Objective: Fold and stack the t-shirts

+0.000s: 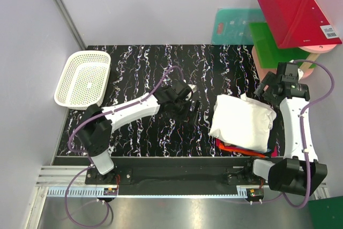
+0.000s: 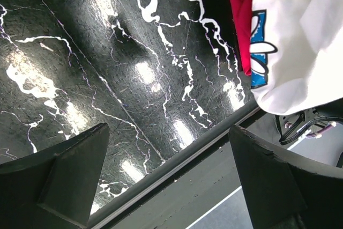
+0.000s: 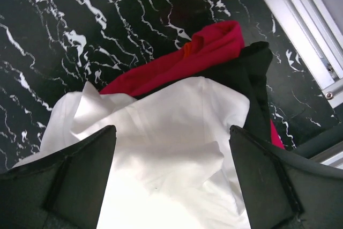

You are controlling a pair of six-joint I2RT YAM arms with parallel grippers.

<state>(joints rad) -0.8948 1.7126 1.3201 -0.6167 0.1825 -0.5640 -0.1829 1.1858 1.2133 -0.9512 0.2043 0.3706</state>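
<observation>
Three folded t-shirts lie stacked at the right of the black marbled table. The white one [image 1: 242,120] is on top, and a blue daisy print [image 2: 259,52] shows at its edge. A red-orange one [image 1: 231,146] [image 3: 182,60] peeks out below, with a black one [image 3: 257,79] between them. My right gripper [image 1: 264,87] [image 3: 171,181] hangs open high above the white shirt's far right corner, nothing between its fingers. My left gripper [image 1: 192,105] [image 2: 166,181] is open over bare table to the left of the stack, apart from it.
A white mesh basket [image 1: 83,79] stands at the table's far left. Red [image 1: 297,20], green [image 1: 270,41] and teal [image 1: 233,25] plastic boards lean behind the far right corner. The table's front edge rail [image 2: 177,159] runs beyond my left fingers.
</observation>
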